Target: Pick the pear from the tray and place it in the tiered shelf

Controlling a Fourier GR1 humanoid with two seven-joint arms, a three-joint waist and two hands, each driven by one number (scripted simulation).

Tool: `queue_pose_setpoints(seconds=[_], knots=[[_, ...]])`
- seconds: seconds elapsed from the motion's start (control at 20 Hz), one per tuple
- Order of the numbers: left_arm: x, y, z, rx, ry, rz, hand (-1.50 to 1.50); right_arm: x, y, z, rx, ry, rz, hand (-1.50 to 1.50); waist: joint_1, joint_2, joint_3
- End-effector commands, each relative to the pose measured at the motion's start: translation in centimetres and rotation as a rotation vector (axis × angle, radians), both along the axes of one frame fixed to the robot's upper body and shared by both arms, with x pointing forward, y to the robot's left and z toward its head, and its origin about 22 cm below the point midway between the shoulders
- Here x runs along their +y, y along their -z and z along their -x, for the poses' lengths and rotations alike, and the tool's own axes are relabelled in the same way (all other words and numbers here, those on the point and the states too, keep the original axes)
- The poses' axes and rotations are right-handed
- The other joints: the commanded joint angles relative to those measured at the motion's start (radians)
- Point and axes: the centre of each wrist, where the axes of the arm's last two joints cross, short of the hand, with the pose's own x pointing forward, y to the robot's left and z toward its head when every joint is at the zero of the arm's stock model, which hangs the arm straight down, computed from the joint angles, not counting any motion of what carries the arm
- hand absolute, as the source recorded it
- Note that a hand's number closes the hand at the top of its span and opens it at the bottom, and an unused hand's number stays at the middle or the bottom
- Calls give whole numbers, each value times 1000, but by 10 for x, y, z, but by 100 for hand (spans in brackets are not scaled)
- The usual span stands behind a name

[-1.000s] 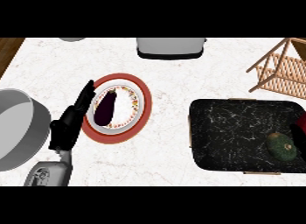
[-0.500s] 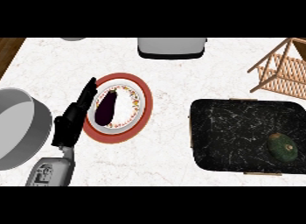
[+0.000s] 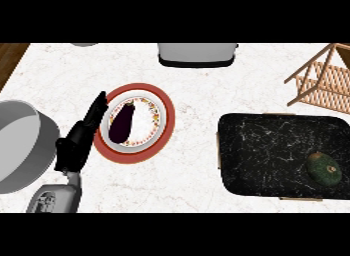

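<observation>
One hand (image 3: 78, 142) is showing, the left one, at about eight o'clock on the counter (image 3: 230, 90); its fingers (image 3: 97, 106) are stretching out straight toward twelve o'clock and holding nothing, lying along the nine o'clock rim of a red plate (image 3: 167, 117). On that plate a dark aubergine (image 3: 122, 124) is lying lengthwise. Behind the hand, the grey forearm (image 3: 54, 197) is coming in from the lower edge, and a grey pan (image 3: 12, 145) is sitting just beside it at nine o'clock. The pear (image 3: 325, 168), dark green, is resting in the black tray (image 3: 266, 150) at four o'clock, near the tray's right edge, well apart from the hand. The wooden shelf (image 3: 329, 82) is standing at two o'clock, just beyond the tray. A grey toaster (image 3: 196, 54) is sitting at twelve o'clock.
</observation>
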Motion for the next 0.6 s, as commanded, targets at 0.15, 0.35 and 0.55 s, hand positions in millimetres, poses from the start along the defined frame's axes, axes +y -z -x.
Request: queue_pose_setpoints(seconds=[0.15, 0.35, 0.55], knots=[[6, 2, -11, 17, -10, 4, 0, -49, -10, -13, -44, 63, 45, 150, -4, 2, 0], [-6, 4, -8, -6, 3, -6, 0, -57, -26, -35, -58, 61, 90, 150, 1, 2, 0], [1, -10, -10, -6, 25, -2, 0, -74, -30, -47, -37, 105, 162, 150, 7, 2, 0]])
